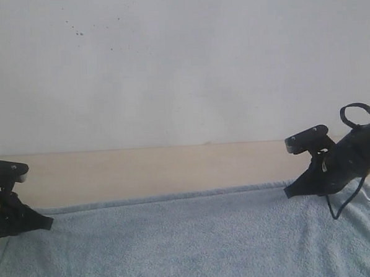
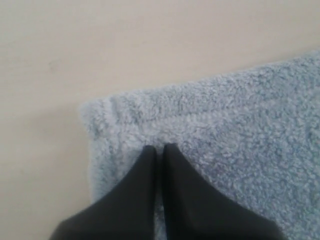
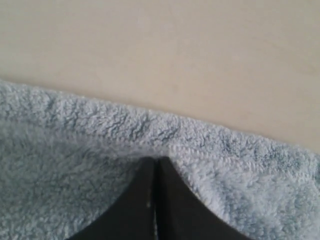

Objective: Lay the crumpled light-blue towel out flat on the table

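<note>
Inspecting the towel (image 1: 197,243): it lies across the near part of the surface (image 1: 143,172), with its far hemmed edge running nearly straight from side to side and the visible pile flat. Its near portion runs out of the exterior view, so I cannot vouch for that part.

The left pincer (image 1: 50,223) sits at the far left corner, and the right pincer (image 1: 287,194) is on the far edge toward the right end. Seen from the left wrist, the left pincer (image 2: 159,147) has its fingers drawn together to a hairline slit, with the tips at the stitched hem just inside the corner. The right pincer (image 3: 156,160) is likewise closed, tips at the hem, where the cloth puckers slightly. I judge only the left to be nipping a thin fold of hem, though the cloth between the fingers is hidden.

Handling, in my judgement: this is light, limp, thick-piled terry with no stiffness. It will sag and fold wherever unsupported, and drag on the surface rather than slide. It is not fragile. The best hold is the hem at the corners, where stitching gives a firm, thin bite; the loose pile further in would bunch and slip.
</note>
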